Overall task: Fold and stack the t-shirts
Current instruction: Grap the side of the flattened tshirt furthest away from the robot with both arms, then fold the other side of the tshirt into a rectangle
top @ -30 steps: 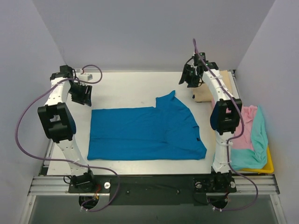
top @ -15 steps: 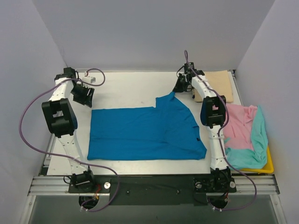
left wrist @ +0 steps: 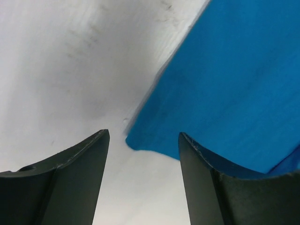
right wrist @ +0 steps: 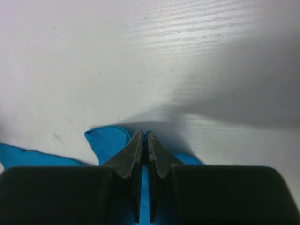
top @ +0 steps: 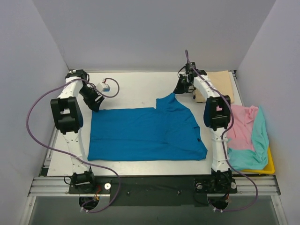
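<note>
Hovering low at the left side, the left gripper (left wrist: 143, 136) had its fingers spread wide. The wrist view showed the far-left corner of the blue t-shirt (top: 145, 133) lying right in the gap between them, flat on the white counter (top: 131, 86). Neither finger was touching the cloth.

Moving across, that blue t-shirt lay spread over the middle of the counter. Its body was smooth and roughly rectangular, and one sleeve poked up toward the far edge.

And there at that sleeve's tip was the right gripper (top: 179, 89), down at counter level. Its fingers were pressed almost together on the blue fabric, and the wrist camera caught a sliver of blue in the narrow slit between them. A small fold of cloth bulged just to the left of the tips.

Right beside that arm, in the far-right corner, the beige t-shirt (top: 220, 80) sat folded flat. Further right and nearer the arm bases, the pink t-shirt (top: 240, 126) and the teal t-shirt (top: 258, 140) were heaped loosely together. They draped over the yellow tray (top: 269, 167), whose rim peeked out at the near corner.
</note>
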### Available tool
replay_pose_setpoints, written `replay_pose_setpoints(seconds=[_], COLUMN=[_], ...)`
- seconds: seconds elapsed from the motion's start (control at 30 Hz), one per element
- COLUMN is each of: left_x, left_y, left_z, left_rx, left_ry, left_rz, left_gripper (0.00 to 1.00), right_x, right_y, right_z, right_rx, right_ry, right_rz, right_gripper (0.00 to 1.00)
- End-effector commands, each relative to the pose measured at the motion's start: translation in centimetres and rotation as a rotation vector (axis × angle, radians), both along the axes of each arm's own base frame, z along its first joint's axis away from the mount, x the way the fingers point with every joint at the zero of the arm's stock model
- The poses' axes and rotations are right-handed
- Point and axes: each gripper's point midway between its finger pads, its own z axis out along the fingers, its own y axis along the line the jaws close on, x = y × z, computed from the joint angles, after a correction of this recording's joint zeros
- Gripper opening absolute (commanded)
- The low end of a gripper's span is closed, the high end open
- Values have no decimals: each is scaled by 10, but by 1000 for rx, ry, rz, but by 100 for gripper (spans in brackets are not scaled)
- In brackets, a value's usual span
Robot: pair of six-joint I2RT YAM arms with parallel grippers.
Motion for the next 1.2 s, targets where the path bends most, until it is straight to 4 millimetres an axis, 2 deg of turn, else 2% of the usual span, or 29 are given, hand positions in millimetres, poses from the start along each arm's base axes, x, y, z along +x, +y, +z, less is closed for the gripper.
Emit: replay_pose_setpoints(seconds=[0.0,0.07,0.17,0.3,0.37,0.4,0.43,0.47,0.53,0.57,0.6,0.63,0.67,0.7,0.73,0.77,0.8,0.83,0.87,0.9,0.93,0.97,1.0,1.03,1.07,1.1,1.17], left_x=[-3,0,-3,-31,-45,-53,-58,-60,-62,-59,-58,-58,-60,-67,-73,-84,-92,-108,-115,-132,-139,-156,-163,-175,-181,-186,-190], left_y=[-10,-1,2,-16,-17,-17,-17,-17,-18,-19,-18,-18,-17,-17,-18,-19,-19,-19,-16,-16,-12,-11,-9,-9,-8,-8,-9], left_z=[-9,-13,-21,-20,-20,-19,-15,-12,-2,9,14,26,33,42,47,56,56,58,57,52,50,43,40,34,34,24,10], left_rx=[-11,11,20,-31,-44,-47,-49,-52,-61,-58,-52,-41,-27,-16,-14,-11,-7,0,27,38,59,70,85,91,105,111,137], left_ry=[42,53,89,199,249,277,295,297,290,254,238,208,195,181,177,165,174,179,184,196,198,213,220,222,212,214,209], left_rz=[-105,-95,-108,-174,-190,-199,-202,-200,-189,-180,-168,-168,-176,-188,-196,-220,-232,-256,-268,-289,-299,-320,-329,-343,-350,-355,-373], left_gripper=[70,70,66,54,36,21,14,0,0,0,0,0,0,0,0,0,0,0,0,0,0,0,0,0,0,0,0], right_x=[-4,-10,-18,-25,-28,-29,-30,-33,-39,-44,-52,-59,-72,-83,-100,-111,-130,-144,-163,-177,-198,-209,-229,-238,-256,-262,-290], right_y=[4,4,3,-1,-2,-1,-1,-1,-3,-4,-4,-5,-7,-8,-10,-12,-13,-15,-16,-18,-21,-23,-25,-26,-28,-26,-24], right_z=[78,87,92,102,106,109,111,114,117,126,121,131,122,136,122,136,122,131,115,123,104,113,95,99,82,81,46], right_rx=[8,8,0,-11,-9,-7,-5,-5,-7,-7,-8,-5,-14,-17,-31,-31,-40,-38,-44,-38,-48,-42,-57,-55,-74,-64,-47], right_ry=[-136,-148,-149,-164,-167,-169,-170,-172,-170,-180,-159,-167,-133,-151,-103,-131,-83,-96,-43,-54,8,-7,45,29,66,58,129], right_rz=[32,44,53,53,54,56,57,59,63,64,71,83,92,110,122,129,141,150,157,155,156,140,139,126,124,104,79], right_gripper=[0,0,0,0,0,0,0,0,0,0,0,0,0,0,0,0,0,0,0,0,0,0,0,0,0,0,0])
